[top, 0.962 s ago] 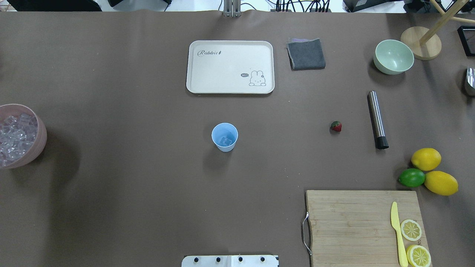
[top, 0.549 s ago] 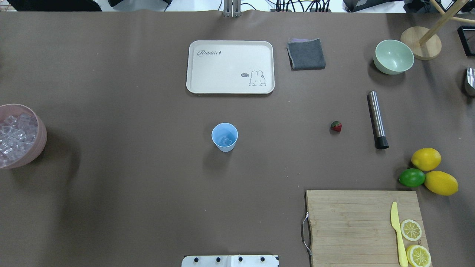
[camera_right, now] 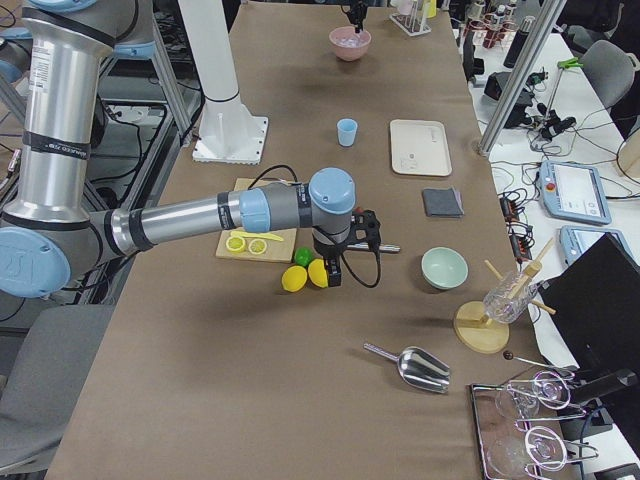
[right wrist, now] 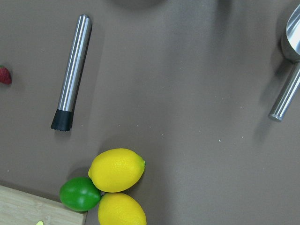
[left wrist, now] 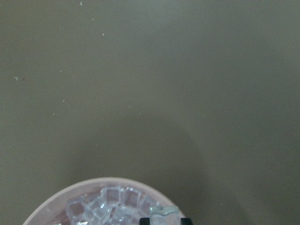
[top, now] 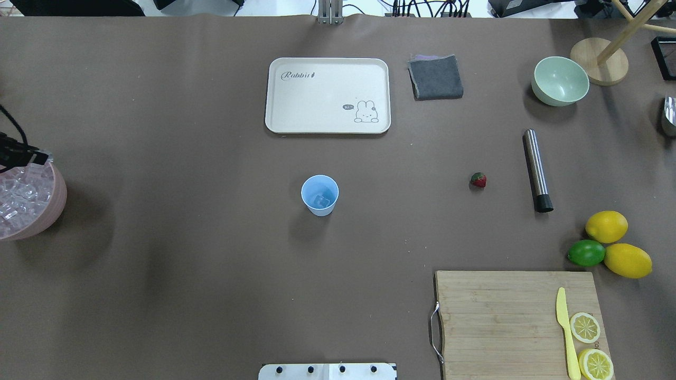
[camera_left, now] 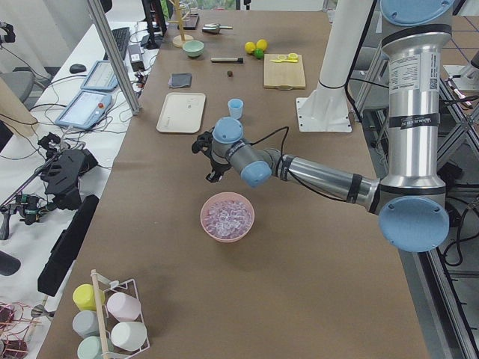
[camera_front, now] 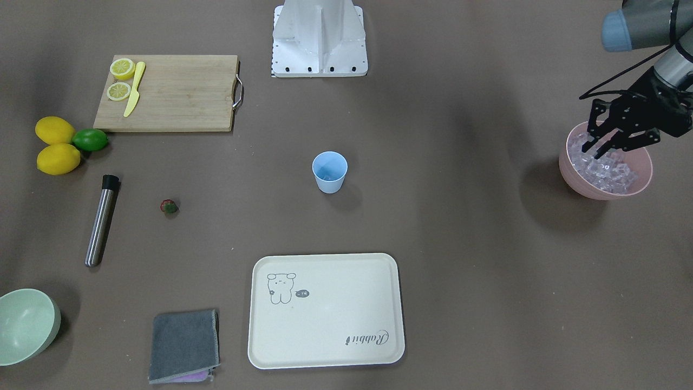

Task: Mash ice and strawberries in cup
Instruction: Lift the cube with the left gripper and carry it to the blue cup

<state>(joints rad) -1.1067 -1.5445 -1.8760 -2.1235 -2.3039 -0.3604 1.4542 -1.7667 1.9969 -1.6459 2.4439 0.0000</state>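
Beyond cup, cream tray reads "Rabbit" w/ bunny drawing.

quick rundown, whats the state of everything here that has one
Small light blue plastic cup: upright, clear ice cubes inside, no berry.
Dark red strawberry: whole, on the table outside the cup.
Pink bowl: upright, heaped with ice cubes.
Steel muddler: lying flat, not held.
Left gripper: over the bowl, tips above the ice; jaws closed on an ice cube.
Right gripper: above the yellow lemons; jaws open.

The cup holds ice; the strawberry lies well apart.
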